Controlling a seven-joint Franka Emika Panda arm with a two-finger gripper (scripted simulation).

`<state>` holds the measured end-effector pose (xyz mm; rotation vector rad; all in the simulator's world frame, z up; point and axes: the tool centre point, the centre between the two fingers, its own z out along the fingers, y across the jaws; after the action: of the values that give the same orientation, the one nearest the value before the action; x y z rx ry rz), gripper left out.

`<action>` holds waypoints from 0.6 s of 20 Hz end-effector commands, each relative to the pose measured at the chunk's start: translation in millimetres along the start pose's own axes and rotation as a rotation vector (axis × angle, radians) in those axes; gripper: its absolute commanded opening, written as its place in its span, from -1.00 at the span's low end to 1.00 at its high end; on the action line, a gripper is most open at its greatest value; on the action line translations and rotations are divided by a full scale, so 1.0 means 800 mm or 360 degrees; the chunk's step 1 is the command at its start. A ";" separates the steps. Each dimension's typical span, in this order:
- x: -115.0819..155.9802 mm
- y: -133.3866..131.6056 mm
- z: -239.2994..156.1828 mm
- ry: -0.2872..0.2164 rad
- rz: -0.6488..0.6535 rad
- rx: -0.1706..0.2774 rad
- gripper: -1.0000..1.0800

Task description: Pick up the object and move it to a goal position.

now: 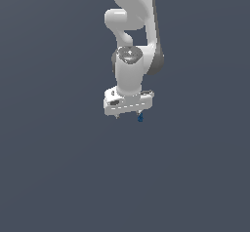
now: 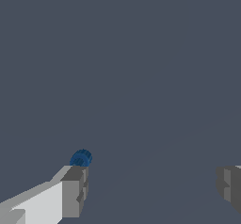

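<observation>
The object (image 1: 140,118) is a tiny dark blue rounded lump. In the exterior view it sits just under the end of the white gripper (image 1: 129,114) that lies toward the exterior view's right. In the wrist view the object (image 2: 81,158) lies right beside the tip of one grey finger (image 2: 75,190), partly hidden behind it and outside the gap. The other finger (image 2: 229,184) is far off across the frame. The gripper (image 2: 151,186) is open wide and holds nothing.
A plain dark grey-blue surface (image 1: 58,177) fills both views. The white arm (image 1: 132,41) comes down from the top of the exterior view. No other objects show.
</observation>
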<state>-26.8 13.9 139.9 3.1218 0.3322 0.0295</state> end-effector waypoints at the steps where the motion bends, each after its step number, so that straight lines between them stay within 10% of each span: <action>1: -0.013 -0.029 0.017 -0.0009 -0.0154 0.0001 0.92; 12: -0.054 -0.101 0.056 -0.0027 -0.0546 0.0011 0.92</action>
<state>-81.4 80.5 96.0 3.0292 0.8309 0.0010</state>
